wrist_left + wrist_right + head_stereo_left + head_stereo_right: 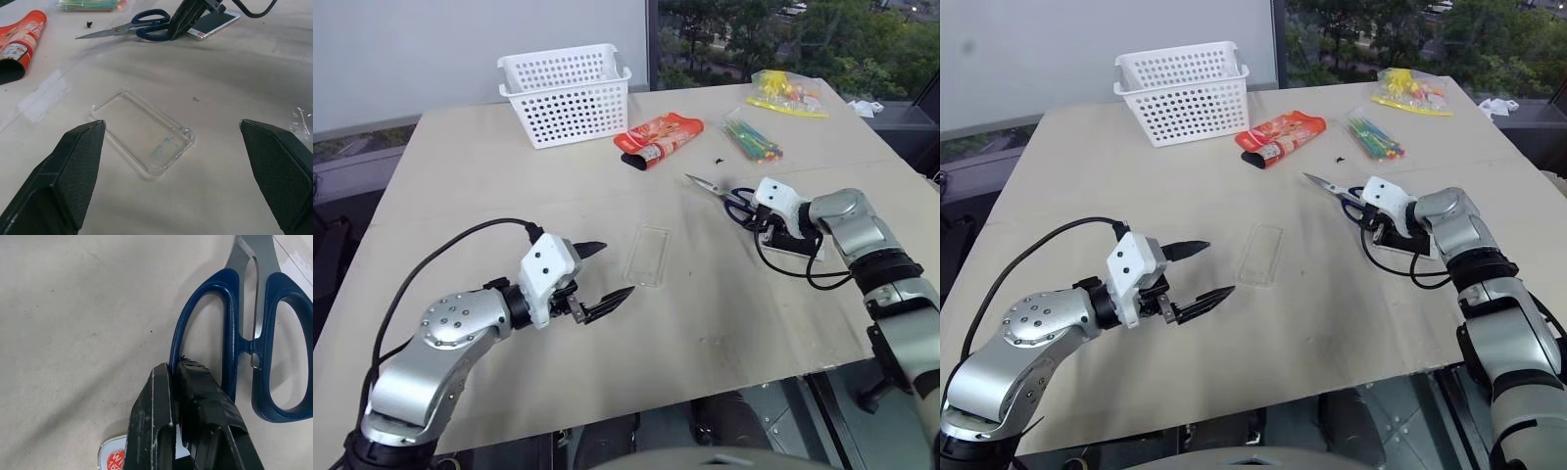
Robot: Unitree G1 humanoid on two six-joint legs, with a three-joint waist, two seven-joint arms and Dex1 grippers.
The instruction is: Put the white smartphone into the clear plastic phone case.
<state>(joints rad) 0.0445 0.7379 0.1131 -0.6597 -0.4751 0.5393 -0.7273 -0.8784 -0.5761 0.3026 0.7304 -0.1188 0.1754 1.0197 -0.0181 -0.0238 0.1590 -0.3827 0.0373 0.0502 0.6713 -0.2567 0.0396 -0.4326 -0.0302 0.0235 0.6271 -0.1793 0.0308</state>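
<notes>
Bench (pixel 460 176) in the head views carries the clear plastic phone case (pixel 648 257) lying flat at mid-bench, just ahead of the left gripper (pixel 599 274), whose fingers stand wide apart and empty. To the right, the right gripper (pixel 766 223) is closed at the handle of the blue scissors, beside the white smartphone (pixel 800 249).

Left wrist view: the case lies between the spread fingers (pixel 63 171), the phone well beyond.

Right wrist view: fingers (pixel 156 426) closed together, tips against the scissors' handle, at the phone's edge; a hold on the phone is not clear.
</notes>
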